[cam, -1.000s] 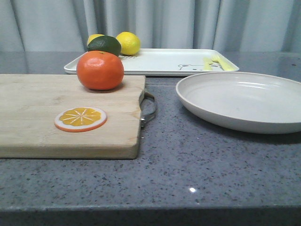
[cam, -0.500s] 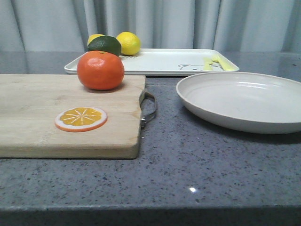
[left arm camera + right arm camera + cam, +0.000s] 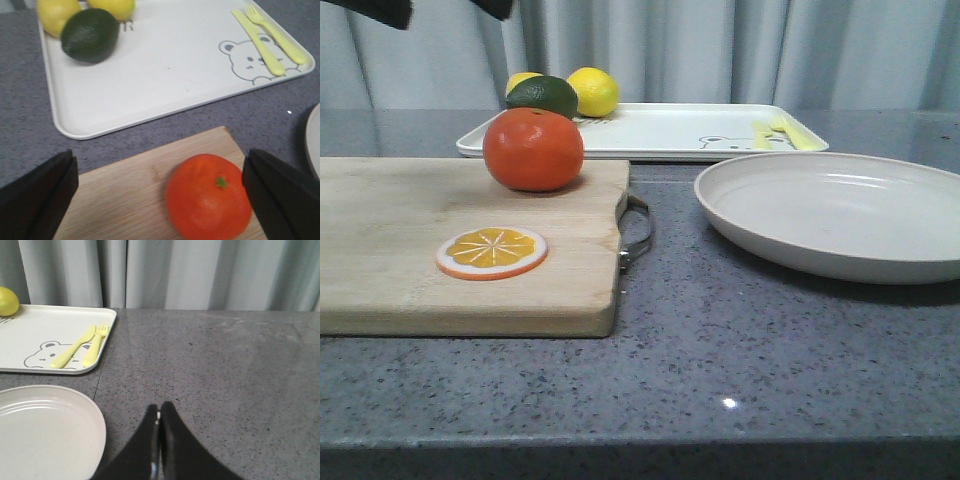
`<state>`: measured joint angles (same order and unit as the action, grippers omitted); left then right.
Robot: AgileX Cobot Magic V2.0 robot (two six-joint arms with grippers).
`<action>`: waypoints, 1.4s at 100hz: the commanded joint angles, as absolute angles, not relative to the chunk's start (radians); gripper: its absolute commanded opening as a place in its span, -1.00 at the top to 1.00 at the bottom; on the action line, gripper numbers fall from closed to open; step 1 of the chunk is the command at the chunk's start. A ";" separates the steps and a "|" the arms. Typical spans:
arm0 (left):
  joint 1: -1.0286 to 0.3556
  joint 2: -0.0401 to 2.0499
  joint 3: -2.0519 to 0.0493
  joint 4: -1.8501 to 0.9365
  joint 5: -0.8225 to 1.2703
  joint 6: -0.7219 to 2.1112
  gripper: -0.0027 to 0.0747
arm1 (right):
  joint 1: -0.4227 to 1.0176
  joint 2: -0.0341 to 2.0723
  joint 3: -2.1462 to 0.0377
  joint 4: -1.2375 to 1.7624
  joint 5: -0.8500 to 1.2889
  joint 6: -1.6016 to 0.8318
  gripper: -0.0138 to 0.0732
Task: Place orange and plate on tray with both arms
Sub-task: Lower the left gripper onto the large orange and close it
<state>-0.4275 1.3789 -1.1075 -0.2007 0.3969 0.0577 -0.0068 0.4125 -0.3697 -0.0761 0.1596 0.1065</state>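
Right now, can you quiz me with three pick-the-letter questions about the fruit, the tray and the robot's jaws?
1. Where is the orange?
A on the cutting board
B on the tray
C in the plate

2. How many lemons are at the tray's far corner?
A one
B two
C four

3. How do the left gripper jaws stand?
A wide open
B shut on the orange
C shut on nothing

Answers: 1 A, it rests on the wood. 2 B, two yellow ones beside the dark green lime. 3 A, the jaws stand apart in the air, still short of the orange.
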 commanded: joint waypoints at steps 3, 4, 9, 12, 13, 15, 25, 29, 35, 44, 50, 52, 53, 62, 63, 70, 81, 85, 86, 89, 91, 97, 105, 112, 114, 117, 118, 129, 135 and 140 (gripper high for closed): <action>-0.461 1.446 -1.238 -0.248 0.435 0.058 -0.73 | -0.010 0.426 -0.406 -0.081 0.103 0.104 0.81; -0.462 1.453 -1.245 -0.252 0.443 0.058 -0.73 | -0.010 0.426 -0.406 -0.081 0.103 0.104 0.81; -0.465 1.496 -1.302 -0.285 0.502 0.054 -0.73 | -0.010 0.426 -0.406 -0.081 0.105 0.104 0.81; -0.465 1.526 -1.332 -0.298 0.547 0.054 -0.73 | -0.010 0.426 -0.406 -0.081 0.106 0.104 0.81; -0.465 1.532 -1.339 -0.302 0.556 0.054 -0.73 | -0.010 0.426 -0.406 -0.081 0.106 0.104 0.81; -0.465 1.549 -1.359 -0.304 0.581 0.054 -0.73 | -0.010 0.426 -0.406 -0.081 0.106 0.104 0.81; -0.465 1.614 -1.437 -0.305 0.668 0.054 -0.73 | -0.010 0.426 -0.406 -0.081 0.106 0.104 0.81; -0.465 1.636 -1.461 -0.305 0.692 0.054 -0.73 | -0.010 0.426 -0.406 -0.081 0.106 0.104 0.81; -0.465 1.658 -1.487 -0.305 0.721 0.054 -0.73 | -0.010 0.426 -0.406 -0.081 0.106 0.104 0.81; -0.465 1.681 -1.500 -0.305 0.743 0.054 -0.73 | -0.010 0.426 -0.406 -0.081 0.107 0.104 0.81; -0.465 1.692 -1.500 -0.307 0.759 0.054 -0.73 | -0.010 0.426 -0.406 -0.081 0.107 0.104 0.81; -0.465 1.692 -1.500 -0.308 0.767 0.054 -0.73 | -0.010 0.426 -0.406 -0.081 0.107 0.104 0.81; -0.465 1.694 -1.500 -0.308 0.770 0.054 -0.73 | -0.010 0.426 -0.406 -0.081 0.107 0.104 0.81; -0.465 1.696 -1.500 -0.310 0.800 0.054 -0.73 | -0.010 0.426 -0.406 -0.081 0.107 0.104 0.81; -0.465 1.696 -1.500 -0.310 0.801 0.054 -0.73 | -0.010 0.426 -0.406 -0.081 0.107 0.104 0.81; -0.465 1.696 -1.500 -0.310 0.814 0.054 -0.73 | -0.010 0.426 -0.406 -0.081 0.107 0.104 0.81; -0.465 1.698 -1.500 -0.310 0.845 0.054 -0.73 | -0.010 0.426 -0.406 -0.081 0.107 0.104 0.81; -0.465 1.701 -1.500 -0.310 0.853 0.054 -0.73 | -0.010 0.426 -0.406 -0.081 0.107 0.104 0.81; -0.465 1.701 -1.500 -0.310 0.855 0.054 -0.72 | -0.010 0.426 -0.406 -0.081 0.107 0.104 0.81; -0.465 1.703 -1.500 -0.310 0.861 0.054 -0.72 | -0.010 0.426 -0.406 -0.081 0.107 0.104 0.81; -0.465 1.705 -1.500 -0.310 0.862 0.054 -0.72 | -0.010 0.426 -0.406 -0.081 0.107 0.104 0.81; -0.465 1.710 -1.500 -0.310 0.866 0.054 -0.71 | -0.010 0.426 -0.406 -0.081 0.107 0.104 0.81; -0.465 1.710 -1.500 -0.310 0.867 0.054 -0.66 | -0.010 0.426 -0.406 -0.081 0.107 0.104 0.81; -0.465 1.710 -1.500 -0.314 0.867 0.054 -0.55 | -0.010 0.426 -0.406 -0.081 0.107 0.104 0.81; -0.465 1.710 -1.500 -0.314 0.867 0.054 -0.52 | -0.010 0.426 -0.406 -0.081 0.107 0.104 0.81; -0.465 1.710 -1.500 -0.314 0.867 0.054 -0.44 | -0.010 0.426 -0.406 -0.081 0.107 0.104 0.81; -0.465 1.710 -1.500 -0.314 0.867 0.054 -0.43 | -0.010 0.426 -0.406 -0.081 0.107 0.104 0.81; -0.465 1.710 -1.500 -0.314 0.867 0.054 -0.16 | -0.010 0.426 -0.406 -0.081 0.107 0.104 0.81; -0.465 1.710 -1.500 -0.318 0.867 0.054 -0.04 | -0.010 0.426 -0.406 -0.081 0.107 0.104 0.81; -0.465 1.710 -1.505 -0.325 0.867 0.054 0.03 | -0.010 0.426 -0.406 -0.081 0.107 0.104 0.81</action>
